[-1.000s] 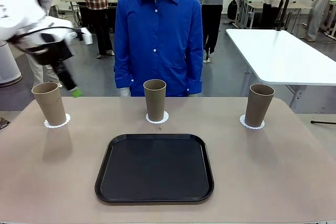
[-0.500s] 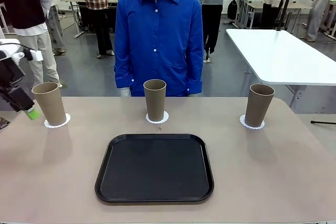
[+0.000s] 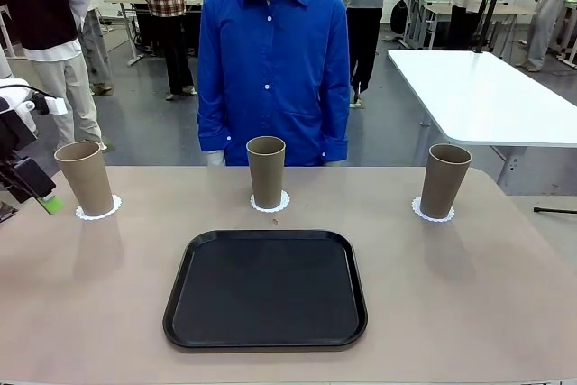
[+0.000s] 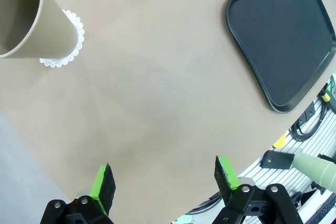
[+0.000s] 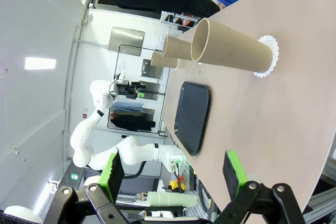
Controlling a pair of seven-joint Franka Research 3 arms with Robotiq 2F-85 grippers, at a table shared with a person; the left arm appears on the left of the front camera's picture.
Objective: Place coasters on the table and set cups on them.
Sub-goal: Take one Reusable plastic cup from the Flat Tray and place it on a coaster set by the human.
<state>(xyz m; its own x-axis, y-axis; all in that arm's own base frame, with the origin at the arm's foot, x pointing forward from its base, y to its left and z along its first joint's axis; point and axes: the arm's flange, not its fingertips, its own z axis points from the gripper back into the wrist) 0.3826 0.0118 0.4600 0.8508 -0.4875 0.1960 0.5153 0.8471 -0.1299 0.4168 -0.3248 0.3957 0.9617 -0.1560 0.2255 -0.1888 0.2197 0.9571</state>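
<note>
Since the earlier frame, the left gripper [image 3: 36, 194] has pulled back to the left edge, jaws spread and empty. All 3 cups [image 3: 266, 171] stand on coasters [image 3: 270, 204] along the table [image 3: 451, 295]; the task looks finished. The right gripper [image 5: 173, 174] hangs released too.

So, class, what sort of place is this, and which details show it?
Probably a robotics lab or workshop: a white robot arm stands at the table, more work tables fill the open floor behind, and people stand among them.

No legible text, label, brand, number or sign on anything in view except a small green exit sign on the far wall.
</note>
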